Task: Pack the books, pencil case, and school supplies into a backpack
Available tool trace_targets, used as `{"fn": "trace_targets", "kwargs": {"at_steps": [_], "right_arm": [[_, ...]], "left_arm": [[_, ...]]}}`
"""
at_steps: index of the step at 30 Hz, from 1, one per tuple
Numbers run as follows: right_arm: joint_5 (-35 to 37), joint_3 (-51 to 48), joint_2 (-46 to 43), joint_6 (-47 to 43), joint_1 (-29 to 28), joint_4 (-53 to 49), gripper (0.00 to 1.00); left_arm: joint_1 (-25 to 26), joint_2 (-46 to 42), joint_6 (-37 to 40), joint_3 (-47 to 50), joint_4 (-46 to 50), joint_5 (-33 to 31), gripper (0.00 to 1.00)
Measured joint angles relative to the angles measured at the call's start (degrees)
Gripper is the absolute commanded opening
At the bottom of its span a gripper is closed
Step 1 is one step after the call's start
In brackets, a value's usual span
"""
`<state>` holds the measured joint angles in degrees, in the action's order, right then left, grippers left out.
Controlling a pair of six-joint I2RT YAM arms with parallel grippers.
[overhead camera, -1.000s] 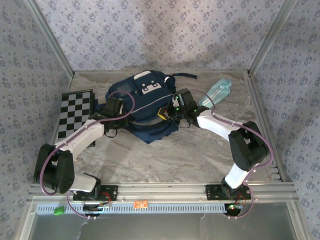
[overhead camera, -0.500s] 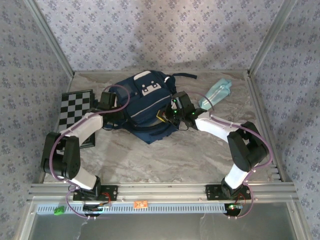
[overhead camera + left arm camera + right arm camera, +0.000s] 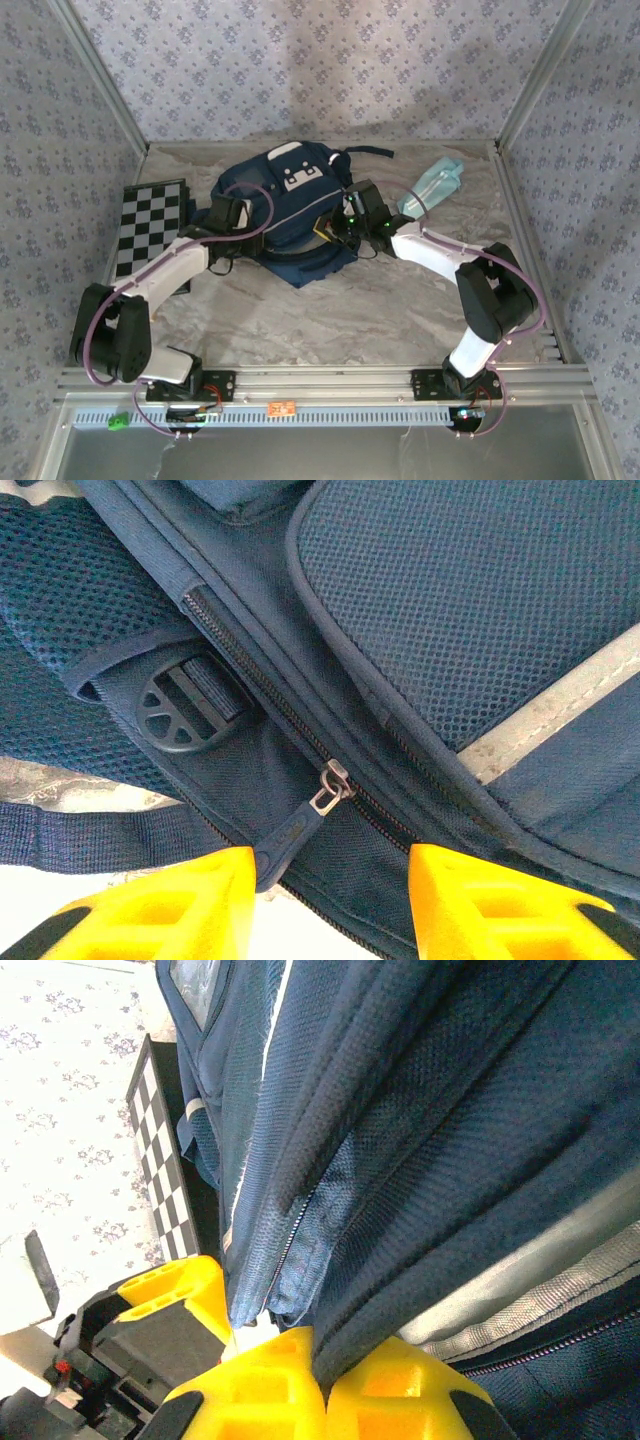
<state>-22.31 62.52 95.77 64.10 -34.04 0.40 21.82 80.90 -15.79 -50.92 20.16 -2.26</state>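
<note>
Change: the left arm has swung back in against the backpack (image 3: pixel 290 195) from further out to the left, and its fingers have parted; the right arm has hardly shifted
Left hand (image 3: pixel 330 865): released, its yellow fingers standing either side of the zip pull (image 3: pixel 330 785), with the pull's tab just beside one finger and not pinched
Right hand (image 3: pixel 320 1360): clenched on a fold of the backpack's navy cloth, close by a zip line on the bag's right side
Backpack: lying flat at the far middle of the desk (image 3: pixel 330 310), between the two hands
Pencil case (image 3: pixel 432 183): on the desk at the far right, outside the bag, just beyond the right arm
Checkered board (image 3: pixel 150 225): at the left, partly under the left arm
Step in hand: working the zip, it seems, with the right hand bracing the cloth while the left lines up on the pull; packing the pencil case is not yet done
Next move: close the left fingers squarely on the small tab, then draw along the zip line while the right hand keeps the cloth taut; the tab looks easy to miss or let slip
</note>
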Motion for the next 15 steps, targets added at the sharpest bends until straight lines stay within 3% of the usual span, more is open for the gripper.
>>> {"fn": "trace_targets", "kwargs": {"at_steps": [15], "right_arm": [[-0.4,0.9,0.0,-0.5,0.6,-1.8,0.00]], "left_arm": [[0.5,7.8,4.6,-1.5,0.7,-4.7,0.35]]}}
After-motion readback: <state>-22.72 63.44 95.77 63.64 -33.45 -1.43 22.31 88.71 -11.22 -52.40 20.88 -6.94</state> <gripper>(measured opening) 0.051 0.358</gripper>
